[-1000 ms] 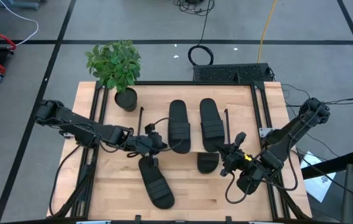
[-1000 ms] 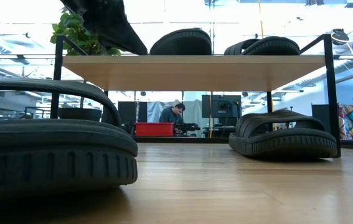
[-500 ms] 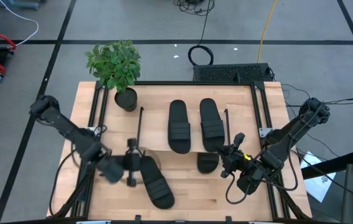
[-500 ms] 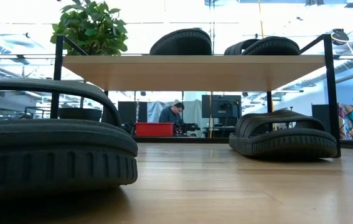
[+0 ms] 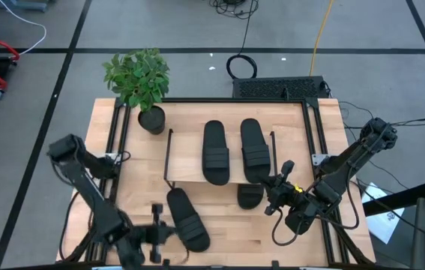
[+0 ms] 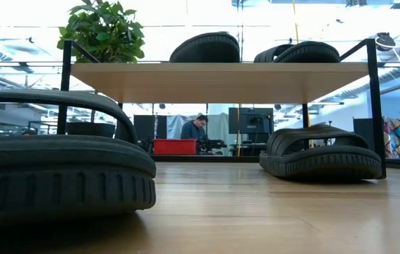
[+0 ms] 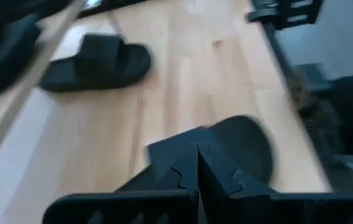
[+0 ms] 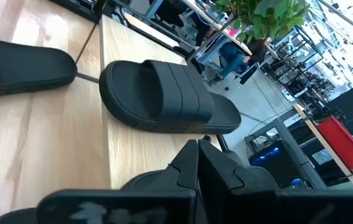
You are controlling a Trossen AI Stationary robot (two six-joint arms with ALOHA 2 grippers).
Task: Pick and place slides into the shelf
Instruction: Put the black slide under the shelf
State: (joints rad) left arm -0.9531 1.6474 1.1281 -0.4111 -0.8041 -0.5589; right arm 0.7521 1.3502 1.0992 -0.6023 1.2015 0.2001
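Note:
The shelf [image 5: 186,169] stands mid-table, and its light top board [image 6: 221,73] carries two black slides [image 5: 215,152] [image 5: 253,150] on their soles. A third slide [image 5: 249,195] lies on the table under the board, toe poking out at the near side [image 6: 323,152]. The fourth slide [image 5: 187,219] rests flat on the table in front of the shelf [image 6: 51,176]. My left gripper [image 5: 156,232] hovers shut by the table's near edge, just left of that fourth slide [image 7: 244,146]. My right gripper [image 5: 276,189] waits shut beside the shelf's right near corner, facing the slides on top [image 8: 164,99].
A potted plant [image 5: 139,82] stands at the table's far left corner, beside the shelf. The shelf's thin black frame legs [image 5: 169,157] [image 5: 273,154] flank the board. Bare tabletop [image 5: 234,232] lies between the fourth slide and the right arm. A person sits in the room behind [image 6: 196,130].
My left arm has drawn back from the shelf's near left corner, above the fourth slide, swinging toward the table's near edge and slightly left. It has left the low view. The slides have kept their places.

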